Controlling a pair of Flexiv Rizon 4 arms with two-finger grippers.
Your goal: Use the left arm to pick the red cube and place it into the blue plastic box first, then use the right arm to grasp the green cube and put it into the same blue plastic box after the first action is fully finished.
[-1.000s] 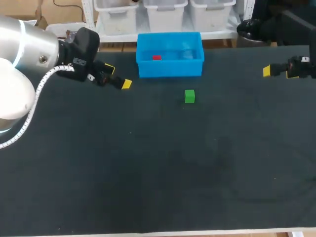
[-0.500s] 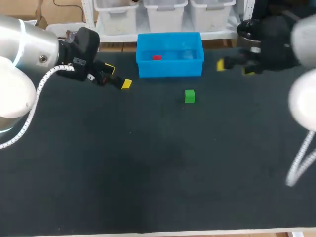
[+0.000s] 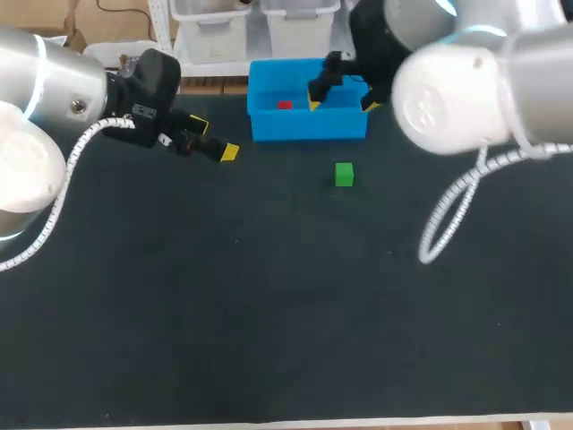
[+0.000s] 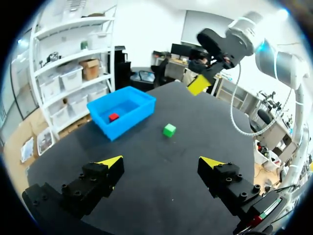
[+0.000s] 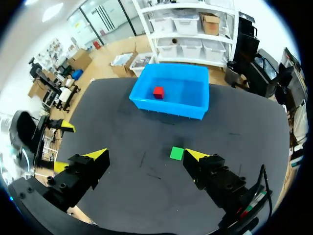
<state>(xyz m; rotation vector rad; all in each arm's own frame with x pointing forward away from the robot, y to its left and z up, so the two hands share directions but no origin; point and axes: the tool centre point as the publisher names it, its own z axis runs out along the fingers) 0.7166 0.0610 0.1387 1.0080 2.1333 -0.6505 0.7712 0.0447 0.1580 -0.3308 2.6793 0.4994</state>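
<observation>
The red cube (image 3: 284,105) (image 4: 113,117) (image 5: 158,92) lies inside the blue plastic box (image 3: 309,124) (image 4: 124,125) (image 5: 168,108) at the table's far side. On the dark table just in front of the box sits the green cube (image 3: 344,174) (image 4: 169,130) (image 5: 176,153). My left gripper (image 3: 214,139) (image 4: 162,161) is open and empty, left of the box. High over the table, my right gripper (image 3: 342,100) (image 5: 146,154) is open and empty. In the right wrist view the green cube lies below it, near one of its fingertips (image 5: 195,154).
The dark table (image 3: 269,305) stretches wide in front of the cubes. My right arm's big white joint (image 3: 448,90) hangs over the table's far right. A yellow tip of my right gripper (image 4: 199,84) shows beyond the green cube in the left wrist view.
My right arm has swung in from the table's right edge to the left, its gripper now over the box and green cube area. The left arm and both cubes have stayed put.
</observation>
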